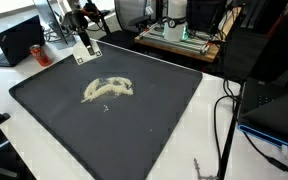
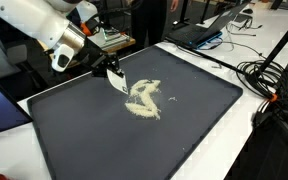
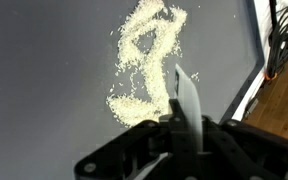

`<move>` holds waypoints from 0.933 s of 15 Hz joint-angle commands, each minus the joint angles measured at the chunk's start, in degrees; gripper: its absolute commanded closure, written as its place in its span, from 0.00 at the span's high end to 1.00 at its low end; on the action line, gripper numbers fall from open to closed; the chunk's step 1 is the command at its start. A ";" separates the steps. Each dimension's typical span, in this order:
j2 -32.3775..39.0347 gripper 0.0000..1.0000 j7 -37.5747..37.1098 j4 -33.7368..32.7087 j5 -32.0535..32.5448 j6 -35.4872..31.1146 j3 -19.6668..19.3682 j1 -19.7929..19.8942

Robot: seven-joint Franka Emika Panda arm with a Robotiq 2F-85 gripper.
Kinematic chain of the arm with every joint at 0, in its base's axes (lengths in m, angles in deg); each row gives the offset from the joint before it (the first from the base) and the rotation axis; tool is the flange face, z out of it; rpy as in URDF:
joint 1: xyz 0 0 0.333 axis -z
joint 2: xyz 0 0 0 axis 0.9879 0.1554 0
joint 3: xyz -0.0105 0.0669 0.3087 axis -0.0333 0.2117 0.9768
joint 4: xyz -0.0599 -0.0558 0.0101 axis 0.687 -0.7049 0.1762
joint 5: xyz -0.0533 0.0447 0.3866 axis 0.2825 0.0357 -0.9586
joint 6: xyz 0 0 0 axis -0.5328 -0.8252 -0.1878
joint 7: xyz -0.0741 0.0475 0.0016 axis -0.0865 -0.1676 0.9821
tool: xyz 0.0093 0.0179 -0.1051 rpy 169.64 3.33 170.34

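Note:
A loose pile of pale grains [image 1: 109, 89] [image 2: 144, 98] [image 3: 144, 65] lies spread in curved streaks on a large dark mat [image 1: 134, 130] [image 2: 184, 140] [image 3: 44, 90]. My gripper [image 1: 83, 38] [image 2: 101, 66] [image 3: 181, 128] hangs over the mat's far corner, shut on a thin white flat scraper [image 1: 85, 51] [image 2: 117, 83] [image 3: 187, 98]. The scraper's blade points down toward the mat, off the far side of the grain pile. In the wrist view the blade tip sits to the right of the grains and does not touch them.
A black laptop [image 1: 19, 40] and a red can [image 1: 39, 51] stand on the white table beyond the mat. Black cables [image 1: 229, 110] [image 2: 264, 75] trail along one side. Another laptop [image 2: 209, 25] and equipment [image 1: 179, 30] sit at the back.

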State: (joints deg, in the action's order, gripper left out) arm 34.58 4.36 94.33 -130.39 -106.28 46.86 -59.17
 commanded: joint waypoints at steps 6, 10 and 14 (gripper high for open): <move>-0.95 0.01 -0.22 0.82 -9.77 3.03 -1.96 1.49; -1.02 0.01 1.35 0.76 -10.77 7.67 -2.71 1.91; -0.73 0.01 2.57 0.70 -11.27 12.15 -3.55 2.20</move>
State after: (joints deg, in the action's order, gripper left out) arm 34.47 4.83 94.47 -139.61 -97.59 43.86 -57.78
